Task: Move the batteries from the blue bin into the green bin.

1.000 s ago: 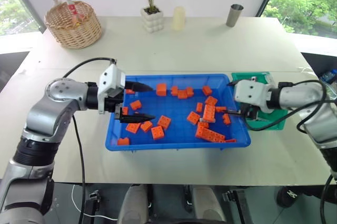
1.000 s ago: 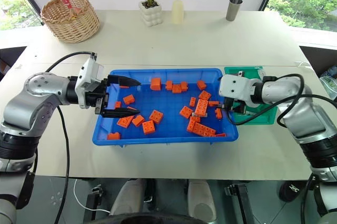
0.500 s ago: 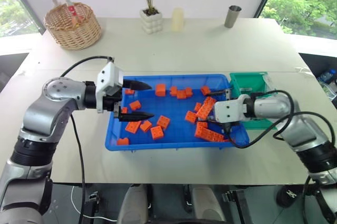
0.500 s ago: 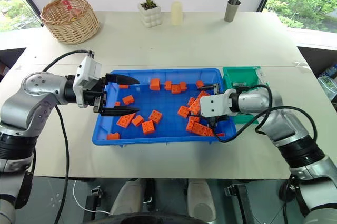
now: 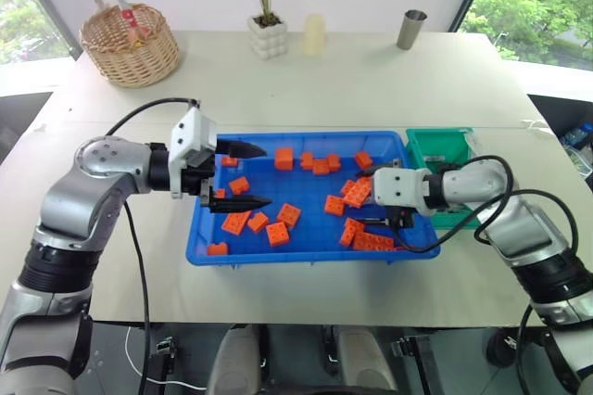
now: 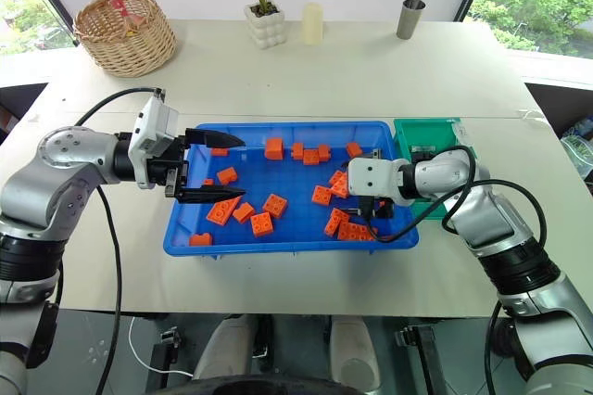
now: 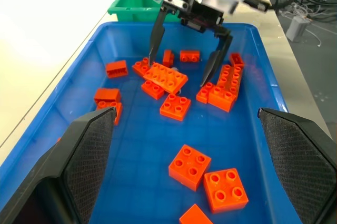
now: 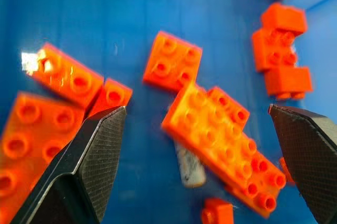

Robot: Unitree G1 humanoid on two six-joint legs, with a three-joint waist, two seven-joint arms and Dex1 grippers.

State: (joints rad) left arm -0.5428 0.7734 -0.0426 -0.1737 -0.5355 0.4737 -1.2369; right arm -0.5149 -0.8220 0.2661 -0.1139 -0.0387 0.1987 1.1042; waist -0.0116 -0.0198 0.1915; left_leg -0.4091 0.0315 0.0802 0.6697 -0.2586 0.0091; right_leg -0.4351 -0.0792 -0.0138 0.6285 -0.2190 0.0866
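Inside the shallow bright-blue plastic tray (image 5: 306, 251), the right tool (image 7: 184, 50), fingers spread wide, straddles orange toy bricks (image 8: 221, 129) to reach a small silvery battery (image 8: 188, 167) half-hidden beneath; left tool (image 5: 243, 175) waits open.

The blue bin (image 5: 298, 254) is a wide, shallow, bright-blue tray with a rolled rim, lying flat on the worktop (image 5: 371, 80). Orange bricks (image 5: 278, 233) lie scattered over its floor. The green bin (image 5: 443, 143) is a much smaller teal-green box, upright, just beside the blue bin's short right-hand wall; whether the two touch cannot be told. One battery (image 8: 188, 166), a short silvery-grey cylinder, lies flat on the blue bin's floor, partly tucked under the edge of a long orange brick (image 8: 226, 148) near the end of the blue bin that faces the green bin.
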